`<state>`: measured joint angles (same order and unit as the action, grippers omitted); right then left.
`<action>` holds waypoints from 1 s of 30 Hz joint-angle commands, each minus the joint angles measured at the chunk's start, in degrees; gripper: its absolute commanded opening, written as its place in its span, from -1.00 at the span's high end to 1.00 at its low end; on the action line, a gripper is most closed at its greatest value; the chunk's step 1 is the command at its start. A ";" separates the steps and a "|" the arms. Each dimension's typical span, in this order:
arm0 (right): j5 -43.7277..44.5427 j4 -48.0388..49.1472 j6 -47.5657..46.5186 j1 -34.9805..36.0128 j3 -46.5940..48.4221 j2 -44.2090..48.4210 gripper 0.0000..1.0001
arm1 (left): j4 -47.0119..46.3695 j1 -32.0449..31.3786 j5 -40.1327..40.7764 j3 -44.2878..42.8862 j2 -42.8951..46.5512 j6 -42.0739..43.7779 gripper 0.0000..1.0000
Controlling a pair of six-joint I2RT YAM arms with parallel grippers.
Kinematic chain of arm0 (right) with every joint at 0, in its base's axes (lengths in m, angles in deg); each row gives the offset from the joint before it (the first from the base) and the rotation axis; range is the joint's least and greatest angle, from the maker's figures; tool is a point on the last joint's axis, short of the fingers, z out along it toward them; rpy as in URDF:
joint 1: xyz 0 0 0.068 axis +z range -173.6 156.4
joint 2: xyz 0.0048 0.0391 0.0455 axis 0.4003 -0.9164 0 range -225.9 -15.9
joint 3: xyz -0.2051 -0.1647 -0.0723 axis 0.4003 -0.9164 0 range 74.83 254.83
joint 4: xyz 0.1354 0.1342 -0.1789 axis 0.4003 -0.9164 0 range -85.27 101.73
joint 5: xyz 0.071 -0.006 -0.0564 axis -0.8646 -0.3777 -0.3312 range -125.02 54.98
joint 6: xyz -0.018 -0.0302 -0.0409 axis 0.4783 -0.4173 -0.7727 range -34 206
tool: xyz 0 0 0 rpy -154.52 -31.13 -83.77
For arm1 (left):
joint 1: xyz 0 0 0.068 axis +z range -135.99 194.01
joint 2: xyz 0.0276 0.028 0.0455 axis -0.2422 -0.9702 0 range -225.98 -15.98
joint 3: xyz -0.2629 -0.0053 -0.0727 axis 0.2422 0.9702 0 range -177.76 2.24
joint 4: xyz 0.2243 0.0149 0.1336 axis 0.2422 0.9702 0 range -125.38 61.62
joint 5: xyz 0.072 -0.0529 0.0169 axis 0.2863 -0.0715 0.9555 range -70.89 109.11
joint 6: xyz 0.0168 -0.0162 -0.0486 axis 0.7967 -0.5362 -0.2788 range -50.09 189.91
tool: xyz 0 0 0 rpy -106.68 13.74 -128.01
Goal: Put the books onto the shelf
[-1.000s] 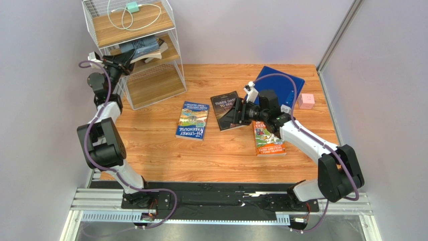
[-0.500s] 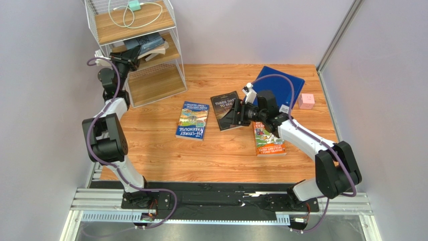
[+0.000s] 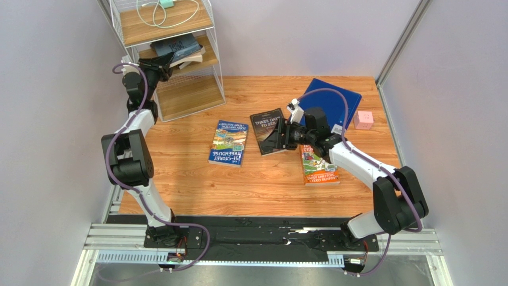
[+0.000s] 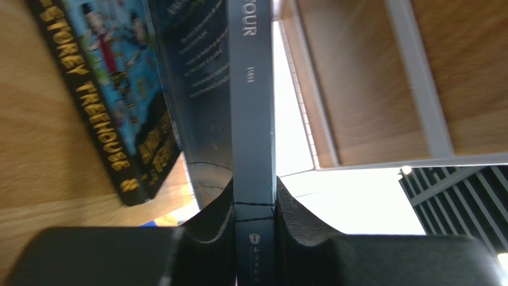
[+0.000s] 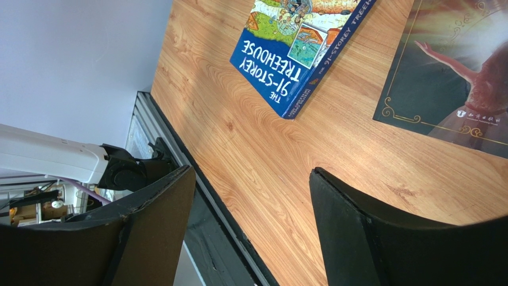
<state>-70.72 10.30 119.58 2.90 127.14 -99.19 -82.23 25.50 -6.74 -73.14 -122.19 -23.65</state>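
The shelf (image 3: 182, 95), a white wire rack with wooden boards, stands at the far left. My left gripper (image 3: 161, 65) reaches in at its middle board, shut on the spine of a dark book (image 3: 177, 46). In the left wrist view that spine (image 4: 253, 113) is pinched in the left gripper (image 4: 253, 205), beside a yellow-black Treehouse book (image 4: 98, 101). My right gripper (image 3: 280, 136) hangs open well above the dark "Three Days to See" book (image 3: 266, 127). A blue Treehouse book (image 3: 229, 142) lies left of it, an orange one (image 3: 317, 167) under the right forearm.
A large blue folder (image 3: 335, 98) and a pink cube (image 3: 363, 120) lie at the far right. A white cable with a green plug (image 3: 160, 9) sits on the rack's top board. Walls close in on the left, back and right.
My left gripper has pushed farther in and to the right with the dark book, and the rack has slid up and right with it. The right gripper has barely moved.
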 commanded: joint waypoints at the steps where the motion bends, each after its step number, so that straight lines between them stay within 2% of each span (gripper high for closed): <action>1: -0.95 2.22 -0.89 0.30 -0.37 0.58 -0.51 | 3.42 -2.43 -8.51 -2.67 -0.31 -1.54 0.30; 5: -0.86 2.13 -0.98 0.31 -0.72 1.11 -0.51 | 6.85 -2.52 -10.27 -1.88 0.39 -1.28 0.10; 7: -0.77 2.22 -0.71 0.22 -0.99 1.11 -0.51 | 10.52 -2.52 -10.80 -1.88 1.53 -0.31 -0.17; 9: -0.69 2.22 -0.63 0.31 -1.16 1.37 -0.51 | 13.17 -2.52 -11.07 -2.49 3.11 2.23 -0.20; 10: -0.68 2.22 -0.62 0.31 -1.34 1.63 -0.51 | 18.41 -2.52 -11.68 -3.11 3.64 3.28 -0.25; 19: -0.60 2.75 0.08 0.31 -2.22 2.87 -0.50 | 44.88 -2.52 -18.45 -12.69 4.96 18.21 -0.28; 22: -0.77 3.19 0.52 0.39 -2.66 3.13 -0.51 | 49.02 -2.52 -20.64 -13.40 4.35 21.12 -0.28; 30: -0.86 3.80 1.04 0.31 -3.44 3.92 -0.51 | 51.59 -2.52 -23.99 -10.32 4.87 24.21 -0.26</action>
<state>-71.09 10.74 120.24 2.90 124.32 -97.13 -37.25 26.94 -20.79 -83.76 -117.76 -4.05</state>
